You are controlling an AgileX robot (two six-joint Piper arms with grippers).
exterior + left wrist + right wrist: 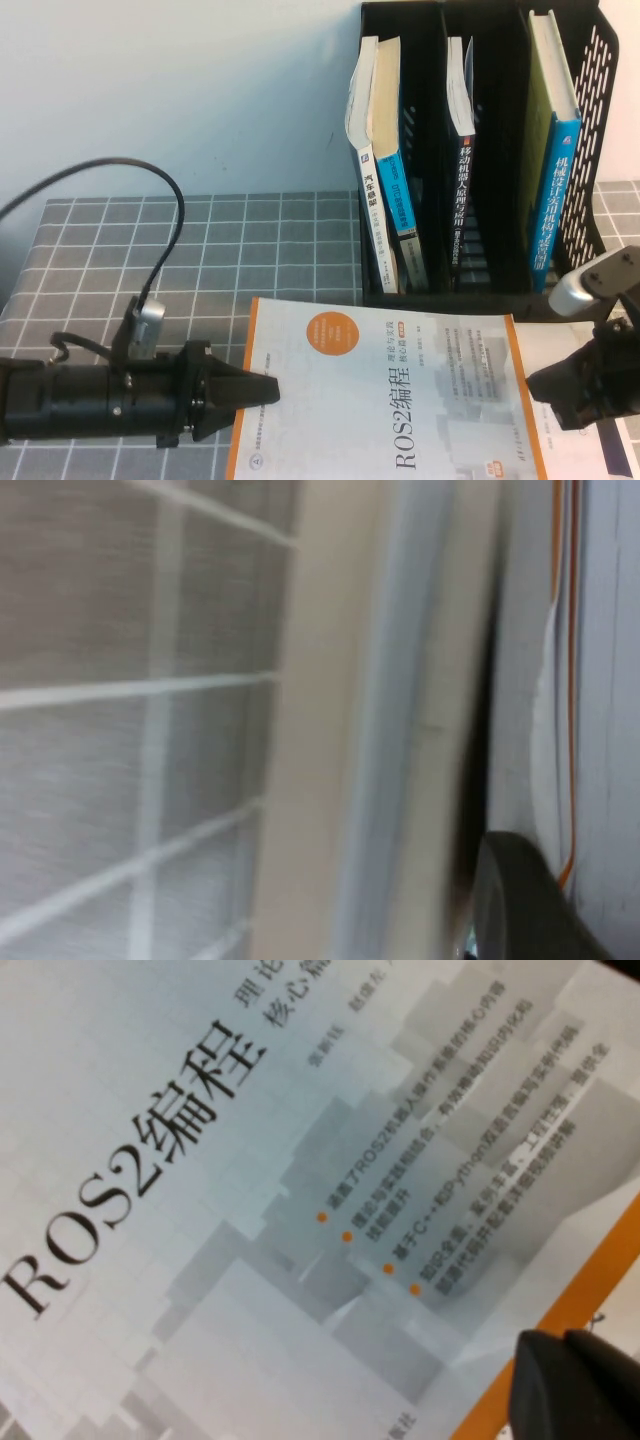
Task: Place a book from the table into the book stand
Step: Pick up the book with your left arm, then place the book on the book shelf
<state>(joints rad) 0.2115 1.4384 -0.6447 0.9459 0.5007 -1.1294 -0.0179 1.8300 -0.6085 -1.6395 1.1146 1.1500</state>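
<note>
The book (400, 400), white with an orange border and a black "ROS2" title, lies flat on other books on the grey checked table (200, 250) in front of the book stand (600, 60). My left gripper (268, 388) reaches in from the left and is shut on the book's left edge. In the left wrist view one dark finger (520, 900) lies against the cover (600, 630), beside the cream page edge (400, 730). My right gripper (540, 385) sits at the book's right edge. Its two fingertips (575, 1385) are pressed together over the orange border of the book (250, 1210).
The black stand holds a white and a blue book (375, 150) in its left slot, one (462, 130) in the middle slot and a blue one (560, 170) in the right. A black cable (150, 200) loops over the cloth behind my left arm.
</note>
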